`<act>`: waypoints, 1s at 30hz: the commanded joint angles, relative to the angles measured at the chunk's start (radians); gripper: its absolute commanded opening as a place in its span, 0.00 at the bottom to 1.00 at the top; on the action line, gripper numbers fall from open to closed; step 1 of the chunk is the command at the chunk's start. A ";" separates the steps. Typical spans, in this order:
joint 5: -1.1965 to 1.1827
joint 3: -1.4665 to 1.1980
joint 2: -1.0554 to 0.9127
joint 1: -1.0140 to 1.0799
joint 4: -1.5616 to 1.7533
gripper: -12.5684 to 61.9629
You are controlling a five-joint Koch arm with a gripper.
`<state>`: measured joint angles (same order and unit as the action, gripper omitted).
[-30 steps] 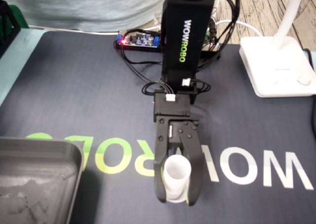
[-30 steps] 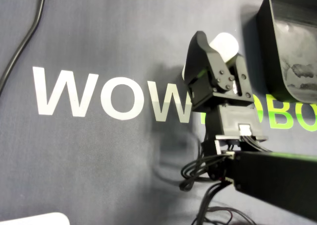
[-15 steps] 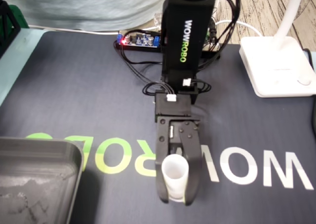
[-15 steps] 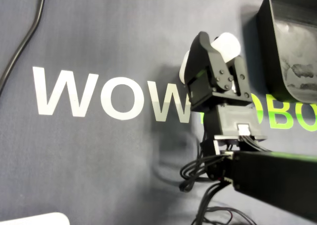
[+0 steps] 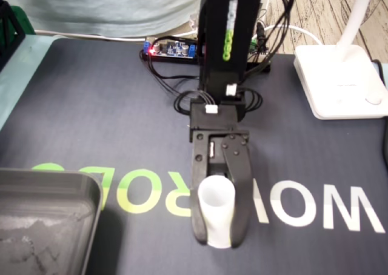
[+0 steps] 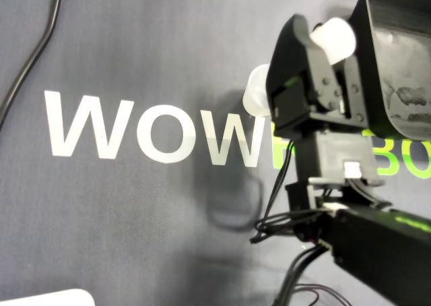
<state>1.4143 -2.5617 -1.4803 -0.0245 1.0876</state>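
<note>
White, slightly translucent plastic cup [image 5: 216, 211], plain, open mouth up, clamped between black jaws.

the tray [image 5: 54, 179] lies on the mat [image 5: 91, 117] at the near left corner of the fixed view. right of the tray, apart from it, the cup [image 5: 216, 208] sits between the two jaws of the tool [image 5: 219, 238], touching both. the arm [image 5: 224, 45] stands behind the tray, to its right; the circuit board [image 5: 171, 48] lies even further behind. the lamp base [image 5: 339, 81] is far right of the tray. in the overhead view the cup [image 6: 335, 38] is just left of the tray [image 6: 367, 56], and a cable [image 6: 48, 24] far left of it.
</note>
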 commanded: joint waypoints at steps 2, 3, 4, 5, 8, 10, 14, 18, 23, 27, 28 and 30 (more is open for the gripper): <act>-0.055 0.083 -0.135 0.026 -0.110 0.21; -0.075 0.103 -0.164 0.037 -0.153 0.21; -0.097 0.124 -0.192 0.049 -0.201 0.21; -0.120 0.152 -0.218 0.066 -0.249 0.21; -0.198 0.252 -0.265 0.121 -0.377 0.21; -0.275 0.345 -0.284 0.179 -0.492 0.21; -0.436 0.492 -0.284 0.278 -0.661 0.21; -0.726 0.687 -0.245 0.379 -0.902 0.21; -1.045 0.856 -0.132 0.463 -0.942 0.21; -1.397 1.026 -0.034 0.523 -1.060 0.21; -1.534 1.072 0.015 0.546 -1.058 0.21; -1.654 1.103 0.051 0.561 -1.057 0.21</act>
<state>-0.1120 -1.5324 -1.4327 0.5231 0.0107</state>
